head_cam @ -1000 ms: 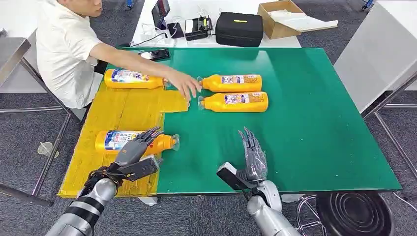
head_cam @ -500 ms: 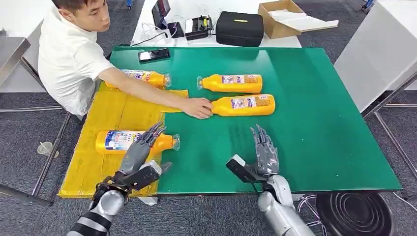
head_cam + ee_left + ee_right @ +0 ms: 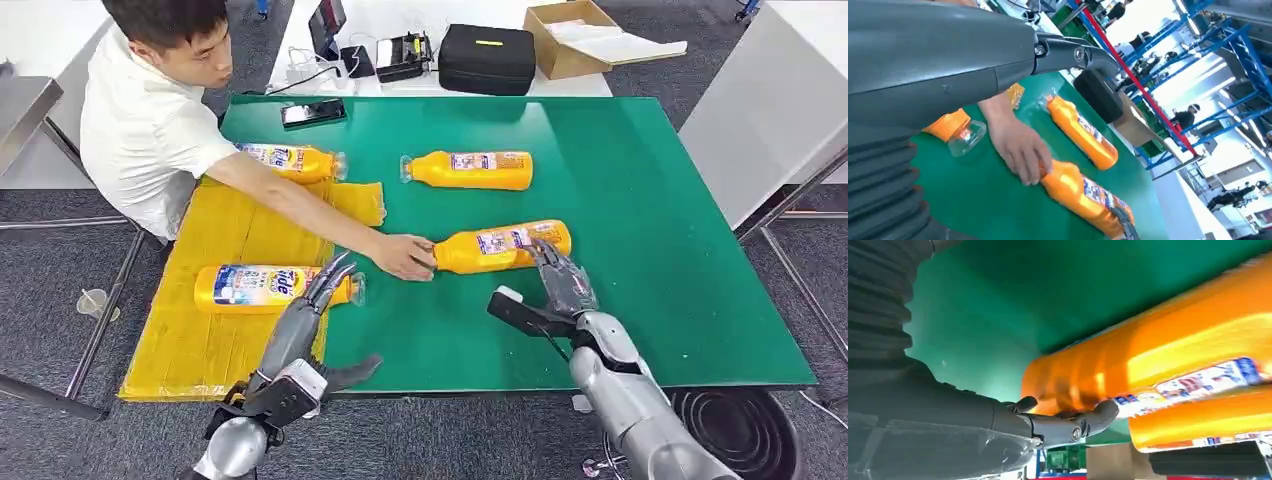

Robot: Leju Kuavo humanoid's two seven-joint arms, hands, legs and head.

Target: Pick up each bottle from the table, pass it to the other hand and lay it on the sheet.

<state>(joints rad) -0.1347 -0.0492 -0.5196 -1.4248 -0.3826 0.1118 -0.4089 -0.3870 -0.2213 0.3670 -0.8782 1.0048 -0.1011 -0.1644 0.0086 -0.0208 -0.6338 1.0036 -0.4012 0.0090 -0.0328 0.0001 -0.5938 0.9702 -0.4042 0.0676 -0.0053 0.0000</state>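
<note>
A person in a white shirt [image 3: 140, 120] sits at the table's left, arm stretched across the yellow sheet [image 3: 215, 290] onto the green table [image 3: 640, 260]. Two orange bottles lie on the sheet: a far bottle [image 3: 295, 160] half hidden by that arm, and a near bottle [image 3: 270, 288] whose blue label reads "Tide". The left hand [image 3: 305, 335] hovers well above the near bottle's neck, fingers spread, holding nothing. The person's hand [image 3: 405, 257] rests on the cap end of the front bottle [image 3: 505, 246], blocking that end. Behind it a back bottle [image 3: 470, 169] lies alone; its label is too small to read. The right hand [image 3: 562, 285] has its fingertips [image 3: 1100, 412] touching the front bottle's base, fingers apart, not closed around it.
</note>
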